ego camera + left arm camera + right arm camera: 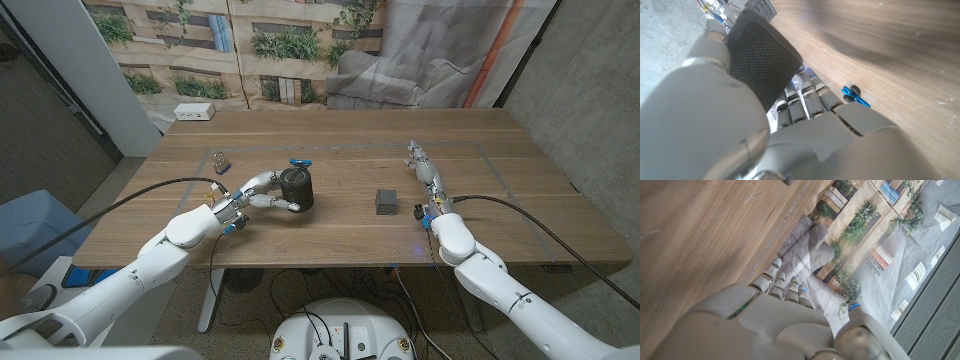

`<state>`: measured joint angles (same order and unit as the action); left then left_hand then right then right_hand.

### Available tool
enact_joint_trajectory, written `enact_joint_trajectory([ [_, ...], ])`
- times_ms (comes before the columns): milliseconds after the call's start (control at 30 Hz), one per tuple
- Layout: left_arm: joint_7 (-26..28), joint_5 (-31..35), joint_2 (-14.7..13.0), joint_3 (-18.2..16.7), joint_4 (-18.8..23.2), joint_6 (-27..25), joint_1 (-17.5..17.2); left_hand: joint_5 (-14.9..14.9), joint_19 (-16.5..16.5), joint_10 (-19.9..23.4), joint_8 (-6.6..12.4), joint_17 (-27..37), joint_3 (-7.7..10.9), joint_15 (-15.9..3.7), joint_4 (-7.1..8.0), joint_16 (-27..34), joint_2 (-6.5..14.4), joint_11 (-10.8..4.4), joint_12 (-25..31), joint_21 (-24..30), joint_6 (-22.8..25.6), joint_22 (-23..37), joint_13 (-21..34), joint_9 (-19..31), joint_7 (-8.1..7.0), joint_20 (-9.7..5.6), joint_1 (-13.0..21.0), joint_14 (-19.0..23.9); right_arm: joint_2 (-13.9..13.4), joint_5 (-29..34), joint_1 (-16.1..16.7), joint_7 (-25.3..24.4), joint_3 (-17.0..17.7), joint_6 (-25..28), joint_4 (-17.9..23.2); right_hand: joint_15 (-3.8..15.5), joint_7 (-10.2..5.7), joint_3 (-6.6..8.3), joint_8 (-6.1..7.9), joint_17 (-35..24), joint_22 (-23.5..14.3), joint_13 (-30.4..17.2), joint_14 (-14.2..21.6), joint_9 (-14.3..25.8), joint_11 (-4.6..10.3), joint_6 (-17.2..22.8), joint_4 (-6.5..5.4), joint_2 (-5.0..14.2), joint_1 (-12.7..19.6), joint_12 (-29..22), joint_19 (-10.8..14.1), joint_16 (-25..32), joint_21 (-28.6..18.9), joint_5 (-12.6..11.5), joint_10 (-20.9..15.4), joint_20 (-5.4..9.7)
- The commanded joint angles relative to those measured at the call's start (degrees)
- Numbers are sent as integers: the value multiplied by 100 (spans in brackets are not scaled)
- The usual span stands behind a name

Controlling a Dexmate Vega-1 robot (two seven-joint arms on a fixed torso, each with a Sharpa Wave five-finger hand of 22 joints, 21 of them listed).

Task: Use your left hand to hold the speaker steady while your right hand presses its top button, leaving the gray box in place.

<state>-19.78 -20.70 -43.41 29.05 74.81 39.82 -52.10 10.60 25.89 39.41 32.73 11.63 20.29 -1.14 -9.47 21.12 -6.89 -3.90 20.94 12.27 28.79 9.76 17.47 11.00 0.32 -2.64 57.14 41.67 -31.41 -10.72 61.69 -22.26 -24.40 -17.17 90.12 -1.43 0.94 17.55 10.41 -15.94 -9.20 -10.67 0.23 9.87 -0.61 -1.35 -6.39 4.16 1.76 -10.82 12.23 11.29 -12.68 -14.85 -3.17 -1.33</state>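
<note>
left hand (252, 196) gripping round mesh-textured speaker (296, 188)

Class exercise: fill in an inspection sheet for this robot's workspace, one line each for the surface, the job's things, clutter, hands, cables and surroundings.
Surface: wooden table, with faint tape lines.
Job's things: dark speaker upright; gray box apart to its right.
Clutter: blue clip behind the speaker; small metal object; white box at the far corner.
Hands: left hand grips the speaker; right hand stretched out, holding nothing.
Cables: black cable along the left arm, another by the right.
Surroundings: printed backdrop.
</note>
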Motion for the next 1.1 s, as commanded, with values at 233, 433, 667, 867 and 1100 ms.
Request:
enact_joint_trajectory([
  [233, -200, -764, -376, -207, 1205, -1518, -113, 34, 154, 803, 335, 106, 54, -1217, 14, 0, 998, -694, 17, 15, 1127, 22, -15, 12, -168, -797, 562, 502, -295, -84, 188, 17, 144, 676, 783, 10, -5, 11, 39, 3, -28, -12, -39, 19, -3, 7, 20, 43, 3, -26, 64, 48, 51, -13, -23, 15],
  [433, -226, -846, -558, -231, 1588, -2061, -99, 34, 158, 801, 326, 80, 59, -1210, 21, -38, 1006, -708, -5, 8, 1132, 22, -25, 9, -178, -796, 536, 505, -375, -60, 273, -35, 184, 811, 986, 2, -9, 14, 41, 11, -28, -12, -33, 19, -9, 17, 22, 45, 5, -26, 71, 51, 63, -13, -23, 15],
  [667, -230, -1011, -606, -233, 1928, -2624, -10, 32, 178, 864, 318, 53, 61, -1196, 42, -72, 1027, -694, 2, 5, 1149, 22, -20, 7, -177, -791, 481, 547, -510, -45, 376, -47, 237, 1032, 1254, 44, -23, 10, 58, 25, -28, -12, -9, 18, 19, 73, 32, 29, 9, -42, 92, 61, 78, -10, -68, 20],
  [867, -239, -1198, -634, -196, 2220, -3232, 115, 35, 181, 822, 283, 9, 80, -1186, 68, -146, 1065, -672, -40, -7, 1108, 22, -20, 3, -151, -771, 408, 550, -655, 38, 476, -97, 324, 1150, 1488, 67, -22, 12, 55, 35, -28, -11, -2, 18, 34, 78, 34, 30, 11, -42, 107, 64, 89, -9, -77, 51],
  [1100, 86, -1418, -624, -225, 2598, -3928, 143, 38, 203, 841, 262, -30, 114, -1181, 72, -225, 1102, -685, -72, -9, 1117, 23, -45, -3, -127, -748, 358, 548, -820, -84, 519, 54, 455, 1249, 1636, 62, -1, 13, 63, 52, -28, -11, 8, 18, 31, 108, 58, 10, 33, -45, 118, 63, 100, -8, -90, 56],
])
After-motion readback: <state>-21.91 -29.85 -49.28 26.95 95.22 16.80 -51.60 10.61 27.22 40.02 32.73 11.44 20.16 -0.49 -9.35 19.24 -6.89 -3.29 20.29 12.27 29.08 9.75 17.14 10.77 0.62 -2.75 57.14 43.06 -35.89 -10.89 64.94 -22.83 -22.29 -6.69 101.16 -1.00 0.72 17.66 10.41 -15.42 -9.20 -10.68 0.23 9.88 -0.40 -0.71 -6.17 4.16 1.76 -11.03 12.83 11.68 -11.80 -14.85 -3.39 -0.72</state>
